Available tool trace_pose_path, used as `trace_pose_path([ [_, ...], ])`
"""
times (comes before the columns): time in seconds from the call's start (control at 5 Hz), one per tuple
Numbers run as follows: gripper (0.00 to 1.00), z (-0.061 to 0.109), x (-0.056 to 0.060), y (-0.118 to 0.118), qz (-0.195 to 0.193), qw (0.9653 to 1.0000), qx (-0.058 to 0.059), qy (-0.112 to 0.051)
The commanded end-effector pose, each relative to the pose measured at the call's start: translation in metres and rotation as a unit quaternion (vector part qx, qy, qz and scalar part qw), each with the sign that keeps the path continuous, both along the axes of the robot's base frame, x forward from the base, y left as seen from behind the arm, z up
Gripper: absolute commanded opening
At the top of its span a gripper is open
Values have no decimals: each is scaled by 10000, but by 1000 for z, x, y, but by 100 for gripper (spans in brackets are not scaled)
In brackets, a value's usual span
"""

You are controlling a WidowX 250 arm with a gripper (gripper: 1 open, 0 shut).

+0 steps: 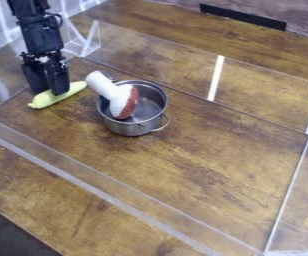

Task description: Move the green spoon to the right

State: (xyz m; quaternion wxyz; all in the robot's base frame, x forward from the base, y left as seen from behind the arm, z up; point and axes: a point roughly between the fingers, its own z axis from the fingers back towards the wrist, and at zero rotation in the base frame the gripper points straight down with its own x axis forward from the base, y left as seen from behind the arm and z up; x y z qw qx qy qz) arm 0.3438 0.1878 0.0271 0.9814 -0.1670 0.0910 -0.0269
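Metal pot [133,110] with toy mushroom [110,88] blocking rightward path, bare wooden table [210,150] beyond, seemingly clear

Honestly there's nothing to read here, no text, labels, brand marks, numbers or signs that I can make out. The brown wood-grain tabletop [184,150] is bare of print, the small round metal pot [133,112] has no visible marking, and neither does the white thick-stemmed toy mushroom with a red cap [113,91] sitting in it. The black robot gripper [38,78] and the small yellow-green plastic spoon [57,96] show no lettering either, at least at this resolution.
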Motion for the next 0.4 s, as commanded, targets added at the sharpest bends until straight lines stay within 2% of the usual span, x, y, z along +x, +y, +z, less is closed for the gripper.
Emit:
trace_pose_path([
  [0.0, 100, 9, 1, 14, -311, 9995, 86, 40],
  [0.2, 0, 21, -3, 9, -85, 9999, 110, 19],
])
